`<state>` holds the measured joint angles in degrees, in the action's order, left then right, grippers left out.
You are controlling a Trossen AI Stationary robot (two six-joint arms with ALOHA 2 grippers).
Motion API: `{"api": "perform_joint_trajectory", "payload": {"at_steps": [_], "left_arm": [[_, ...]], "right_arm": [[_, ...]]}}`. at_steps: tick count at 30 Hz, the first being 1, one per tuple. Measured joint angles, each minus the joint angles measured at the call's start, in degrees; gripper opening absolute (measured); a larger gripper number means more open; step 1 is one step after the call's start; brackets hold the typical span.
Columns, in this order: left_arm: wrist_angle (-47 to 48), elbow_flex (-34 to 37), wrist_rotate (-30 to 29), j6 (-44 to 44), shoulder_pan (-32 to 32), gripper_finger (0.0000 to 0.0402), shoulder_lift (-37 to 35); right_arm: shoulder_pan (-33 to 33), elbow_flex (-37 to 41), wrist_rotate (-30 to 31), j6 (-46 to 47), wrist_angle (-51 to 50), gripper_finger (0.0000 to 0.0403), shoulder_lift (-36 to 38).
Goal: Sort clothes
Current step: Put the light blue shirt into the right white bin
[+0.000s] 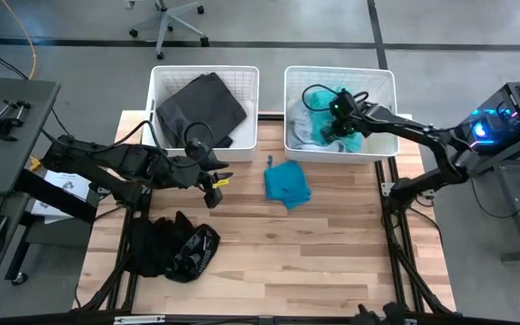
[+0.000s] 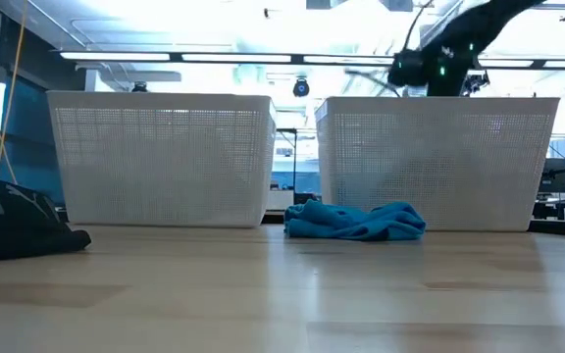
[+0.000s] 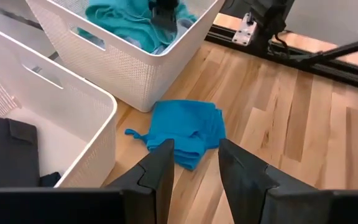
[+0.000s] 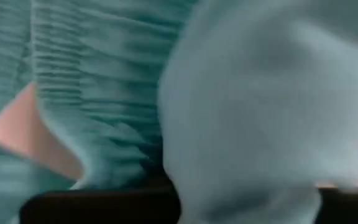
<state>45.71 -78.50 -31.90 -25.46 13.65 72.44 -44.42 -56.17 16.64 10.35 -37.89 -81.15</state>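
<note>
A bright blue garment [image 1: 287,183] lies crumpled on the table in front of the right white bin [image 1: 339,71]; it also shows in the low view [image 2: 356,221]. A shiny black garment [image 1: 174,248] lies at the near left. A dark grey garment [image 1: 201,108] lies in the left bin [image 1: 204,70]. A teal garment [image 1: 350,143] and pale cloth [image 1: 305,126] lie in the right bin. My left gripper [image 3: 194,149] is open and empty, left of the blue garment. My right gripper [image 1: 337,126] is over the right bin; teal and pale cloth [image 4: 104,74] fill its wrist view.
The two white bins stand side by side at the table's far edge. Bare wood lies at the table's near middle and right. A side desk [image 1: 7,99] with a mouse stands beyond the table's left edge, and an office chair [image 1: 165,23] behind the bins.
</note>
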Motion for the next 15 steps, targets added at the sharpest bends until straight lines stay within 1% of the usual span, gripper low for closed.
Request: {"api": "perform_joint_trajectory", "payload": {"at_steps": [3,7,11,15], "left_arm": [[0.0,0.0,0.7,-2.5,0.0,0.0115,0.0],[0.0,0.0,3.4,-5.1,0.0,0.0115,0.0],[0.7,0.0,4.4,-7.1,0.0,0.0115,0.0],[1.0,0.0,4.4,-8.0,0.0,0.0115,0.0]], "right_arm": [[-2.9,0.7,-1.2,0.0,0.7,0.0061,-1.8],[-5.2,-3.3,-3.4,-1.5,-4.2,0.0125,-2.0],[-5.9,-13.9,-2.9,-4.2,-15.8,0.0192,-1.7],[-5.8,-26.2,-2.1,-4.0,-28.8,0.0234,-1.7]]}}
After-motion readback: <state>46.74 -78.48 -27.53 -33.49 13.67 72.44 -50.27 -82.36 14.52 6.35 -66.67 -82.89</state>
